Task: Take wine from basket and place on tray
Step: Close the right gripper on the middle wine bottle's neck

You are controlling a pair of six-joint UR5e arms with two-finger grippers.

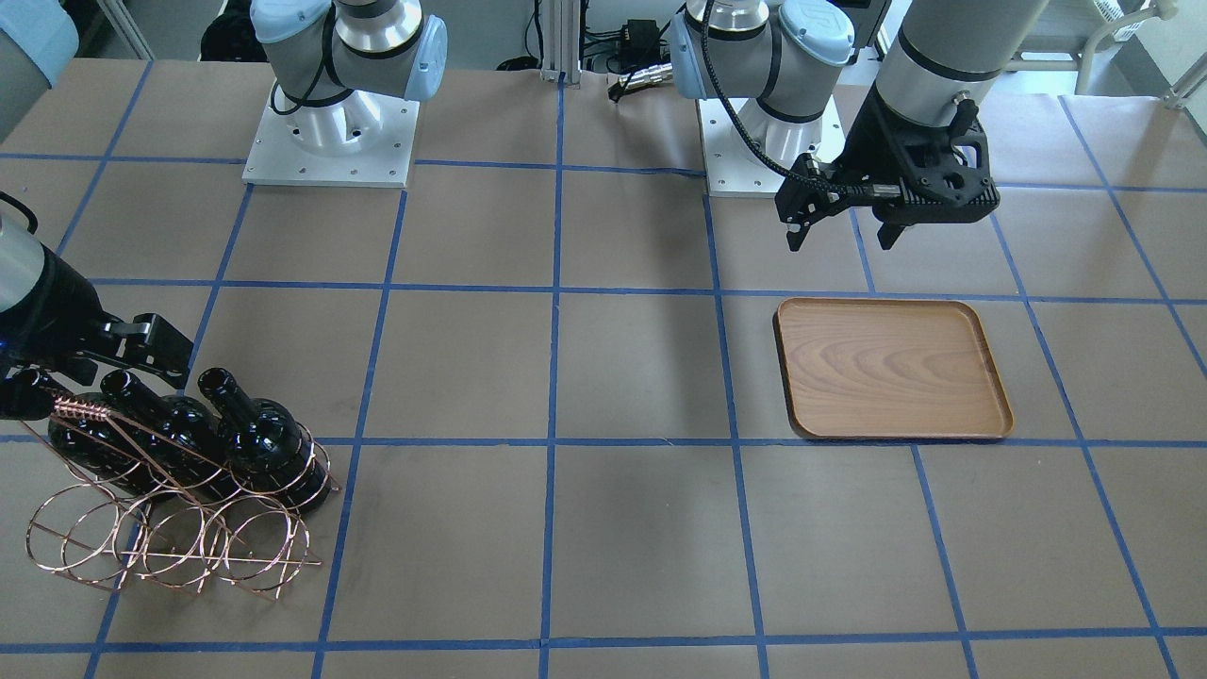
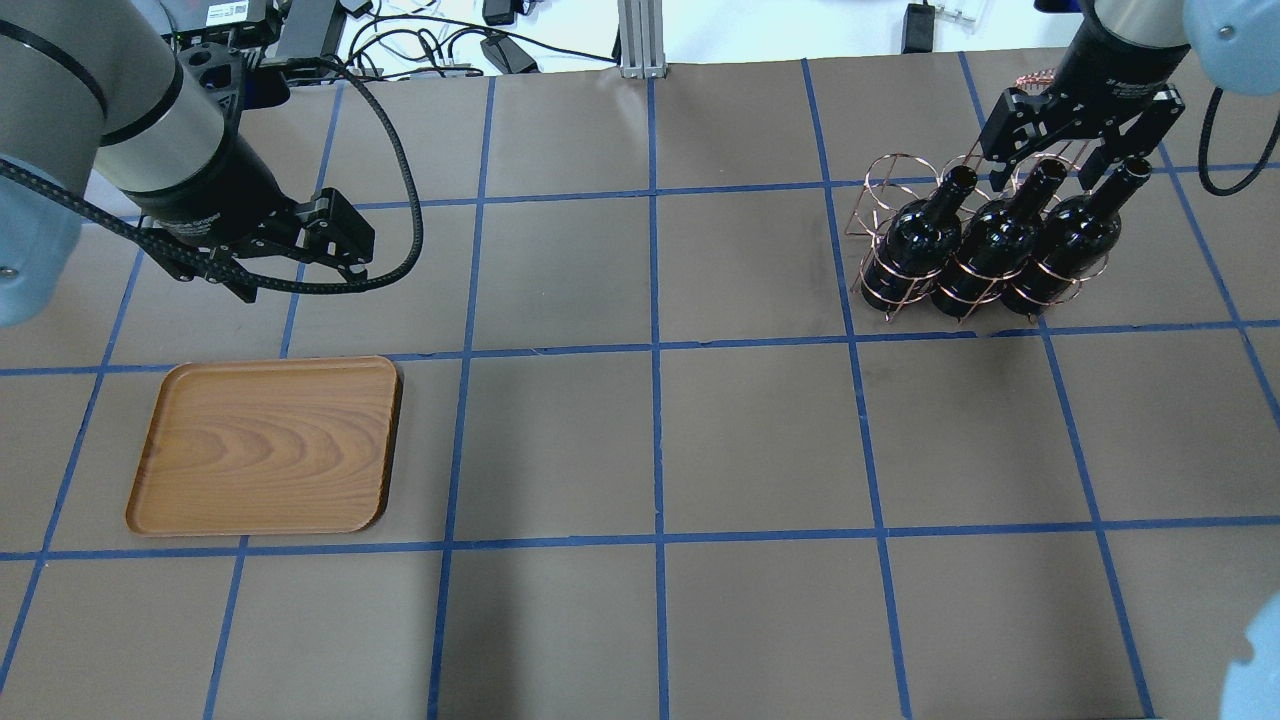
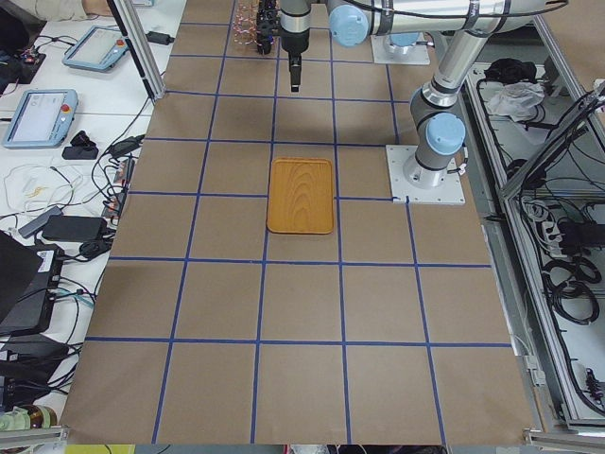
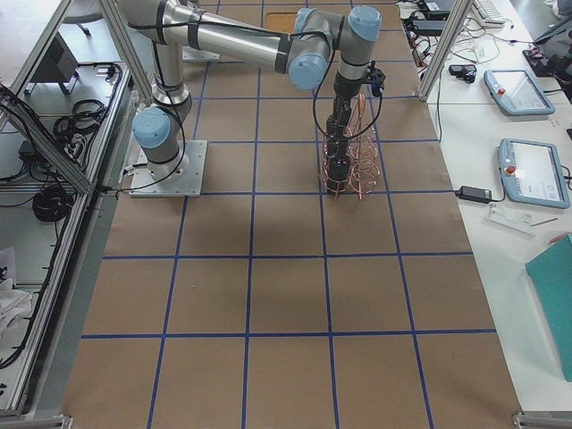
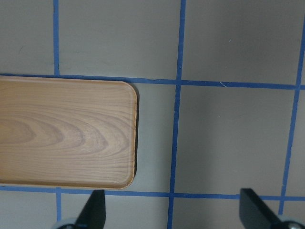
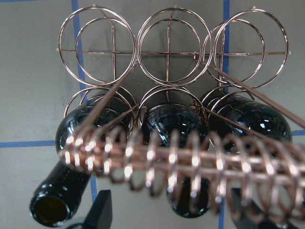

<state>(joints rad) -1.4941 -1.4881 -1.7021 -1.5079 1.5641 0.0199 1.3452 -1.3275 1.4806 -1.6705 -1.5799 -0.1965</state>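
While the middle wine (image 2: 1003, 240) of three is resting, neck tilted upward, in the basket (image 6: 190, 162) on the counter (image 2: 750, 430), the right pincer (image 2: 1045, 168) is being held over it, fingers apart astride its neck; contact cannot be told. The left pincer (image 2: 300, 280) is being held, fingers likewise apart, above the counter near the tray (image 2: 265, 445), well apart from the basket.

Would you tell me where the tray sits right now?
In the overhead view, the tray lies empty at lower left, on the robot's left side, close to the left tool.
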